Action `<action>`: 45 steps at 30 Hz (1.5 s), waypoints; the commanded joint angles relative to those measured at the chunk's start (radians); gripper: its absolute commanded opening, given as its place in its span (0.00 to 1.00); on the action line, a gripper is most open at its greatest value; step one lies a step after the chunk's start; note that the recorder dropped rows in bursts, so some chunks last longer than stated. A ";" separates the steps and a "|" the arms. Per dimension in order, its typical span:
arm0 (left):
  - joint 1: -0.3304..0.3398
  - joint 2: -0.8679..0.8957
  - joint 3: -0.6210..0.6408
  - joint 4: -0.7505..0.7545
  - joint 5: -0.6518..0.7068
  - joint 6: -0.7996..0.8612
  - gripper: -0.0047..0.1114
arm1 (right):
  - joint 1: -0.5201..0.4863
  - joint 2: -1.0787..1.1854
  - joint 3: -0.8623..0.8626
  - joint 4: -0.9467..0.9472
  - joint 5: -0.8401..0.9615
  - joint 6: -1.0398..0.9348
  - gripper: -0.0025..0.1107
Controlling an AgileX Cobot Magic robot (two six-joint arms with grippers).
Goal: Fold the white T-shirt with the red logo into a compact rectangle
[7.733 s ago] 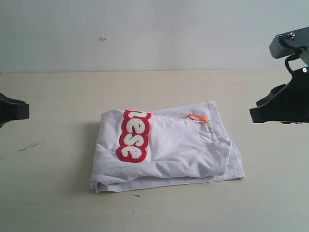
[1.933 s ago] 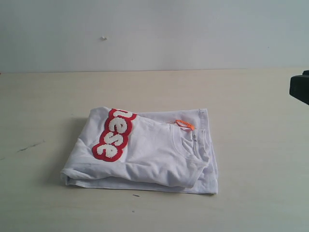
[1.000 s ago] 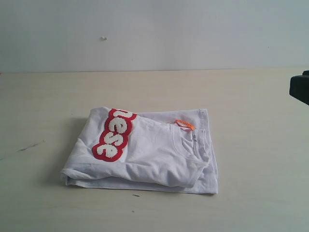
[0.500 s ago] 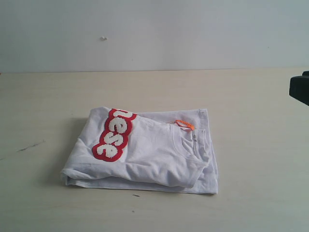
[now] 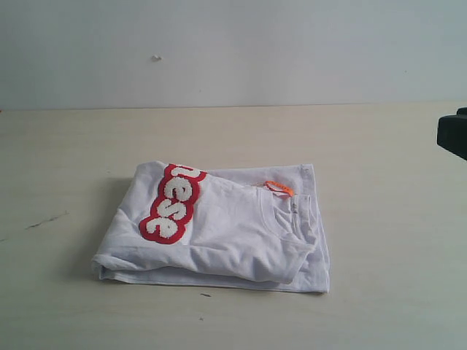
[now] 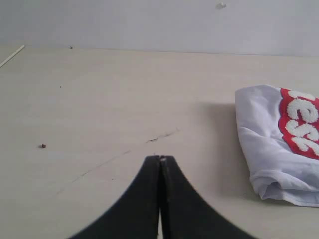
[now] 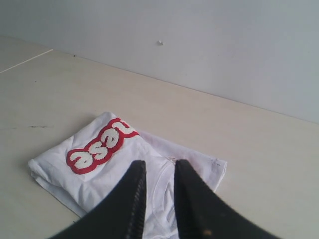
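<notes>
The white T-shirt (image 5: 226,237) lies folded into a thick, roughly rectangular bundle on the beige table. The red logo (image 5: 174,204) faces up on its left part, with only the letters "nese" showing. The ribbed neck and an orange tag (image 5: 279,187) are at its right. My left gripper (image 6: 160,158) is shut and empty, low over bare table, well apart from the T-shirt (image 6: 279,139). My right gripper (image 7: 159,163) is held up off to the side of the T-shirt (image 7: 99,169), narrowly open with nothing between its fingers. In the exterior view only a black part of the right arm (image 5: 454,135) shows.
A dark scratch (image 5: 45,220) marks the table left of the shirt, also visible as the scratch (image 6: 162,135) ahead of the left gripper. A small crumb (image 6: 42,146) lies nearby. A pale wall (image 5: 233,51) closes the table's far edge.
Since the earliest frame both arms have drawn back, the left one out of the exterior view, and the folded shirt lies further left, slightly turned. Nothing has moved over the last two seconds.
</notes>
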 commanded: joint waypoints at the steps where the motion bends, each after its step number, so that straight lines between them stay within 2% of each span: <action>1: 0.001 -0.005 0.002 0.005 -0.014 0.000 0.04 | 0.002 -0.003 0.005 -0.003 -0.004 0.000 0.21; 10: 0.001 -0.005 0.002 0.005 -0.014 0.000 0.04 | 0.002 -0.007 0.005 -0.003 -0.004 0.000 0.21; 16: 0.001 -0.005 0.002 0.005 -0.014 0.000 0.04 | -0.018 -0.087 0.005 -0.003 -0.004 -0.002 0.21; 31: 0.001 -0.005 0.002 0.005 -0.014 0.000 0.04 | -0.267 -0.335 0.005 -0.009 -0.004 -0.002 0.21; 35: 0.001 -0.005 0.002 0.005 -0.014 0.000 0.04 | -0.339 -0.371 0.005 -0.081 0.000 -0.009 0.21; 41: 0.001 -0.005 0.002 0.005 -0.014 0.000 0.04 | -0.345 -0.370 0.005 -0.270 0.064 0.008 0.21; 45: 0.001 -0.005 0.002 0.005 -0.014 0.000 0.04 | -0.345 -0.370 0.009 -0.445 0.067 0.264 0.21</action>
